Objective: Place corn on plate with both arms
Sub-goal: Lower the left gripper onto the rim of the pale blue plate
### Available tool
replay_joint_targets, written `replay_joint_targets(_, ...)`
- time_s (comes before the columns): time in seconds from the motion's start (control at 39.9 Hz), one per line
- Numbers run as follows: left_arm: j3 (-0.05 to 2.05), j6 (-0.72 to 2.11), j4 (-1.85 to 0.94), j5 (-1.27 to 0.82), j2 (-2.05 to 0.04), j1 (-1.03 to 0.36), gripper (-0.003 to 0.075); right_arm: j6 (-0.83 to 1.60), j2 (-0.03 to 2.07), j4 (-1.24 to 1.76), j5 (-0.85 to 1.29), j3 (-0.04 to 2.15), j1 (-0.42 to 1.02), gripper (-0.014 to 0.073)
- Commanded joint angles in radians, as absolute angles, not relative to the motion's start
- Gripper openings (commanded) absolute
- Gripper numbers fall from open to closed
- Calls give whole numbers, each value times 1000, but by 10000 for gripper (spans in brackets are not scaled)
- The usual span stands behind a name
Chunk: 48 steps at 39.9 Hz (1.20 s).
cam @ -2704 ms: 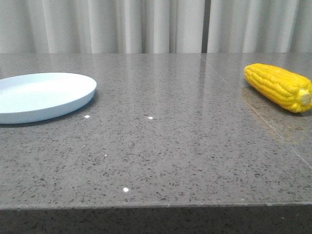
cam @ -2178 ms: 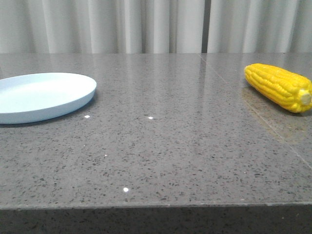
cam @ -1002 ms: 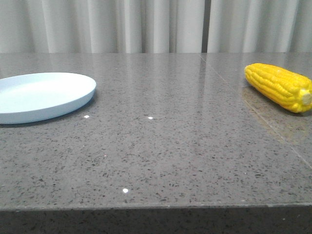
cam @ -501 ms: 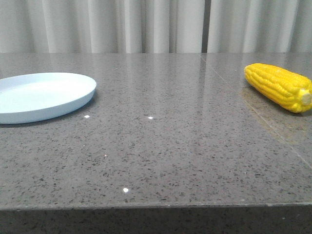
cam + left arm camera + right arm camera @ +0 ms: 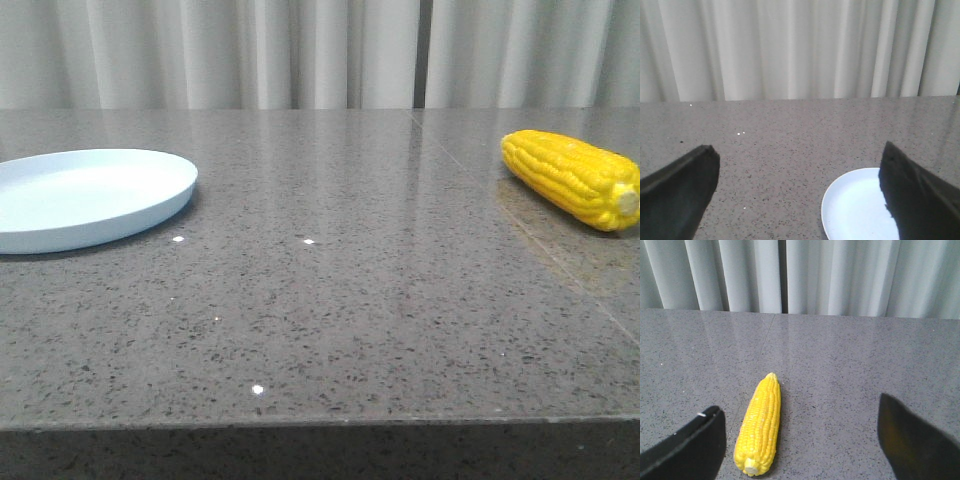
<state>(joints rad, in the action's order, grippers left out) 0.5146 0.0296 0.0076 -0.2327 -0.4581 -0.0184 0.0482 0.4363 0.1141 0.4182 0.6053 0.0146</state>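
So, corn (image 5: 573, 178): it lies on the grey table (image 5: 330, 300) at the robot's right, well apart from the plate (image 5: 85, 197), untouched.
Long axis: in the right wrist view the corn (image 5: 760, 424) points away from the camera, pale stub end nearest, so it runs lengthwise between the fingers, not across them.
Offset from the fingers: it sits closer to one finger than the other (not centred in the gap) and ahead of the tips.
Nearer arm: the right one, by a wide margin, I judge; the left arm looks over the plate side.
Right gripper (image 5: 802, 437): fingers spread wide, holding nothing.
Left gripper (image 5: 800, 192): also spread wide and empty, with the plate (image 5: 857, 205) partly behind one finger.
Plate contents: nothing in it, as far as both views show.
Coming move: likely the left gripper going down to the plate's edge and closing there.
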Motion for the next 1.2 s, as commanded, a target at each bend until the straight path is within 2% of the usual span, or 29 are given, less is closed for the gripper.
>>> replay_joint_targets(0.0,570,29,-33,-178,-522,-17,638,58,450,121,341,645,12,653)
replay_joint_targets(0.4,946,82,-81,-638,-1056,-17,635,58,450,121,341,645,12,653)
replay_joint_targets(0.48,996,82,-91,-686,-1140,-17,604,58,450,121,341,645,12,653)
replay_joint_targets(0.55,1043,86,-93,-730,-1221,-17,540,58,450,121,341,645,12,653)
replay_joint_targets(0.65,1081,112,-122,-754,-1303,-17,456,58,450,121,341,645,12,653)
replay_joint_targets(0.7,1092,137,-164,-756,-1340,-17,438,58,450,121,341,645,12,653)
replay_joint_targets(1.08,1168,167,-206,-778,-1538,-39,436,58,450,121,341,645,12,653)
replay_joint_targets(1.18,1170,167,-206,-779,-1562,-41,382,58,450,121,341,645,12,653)
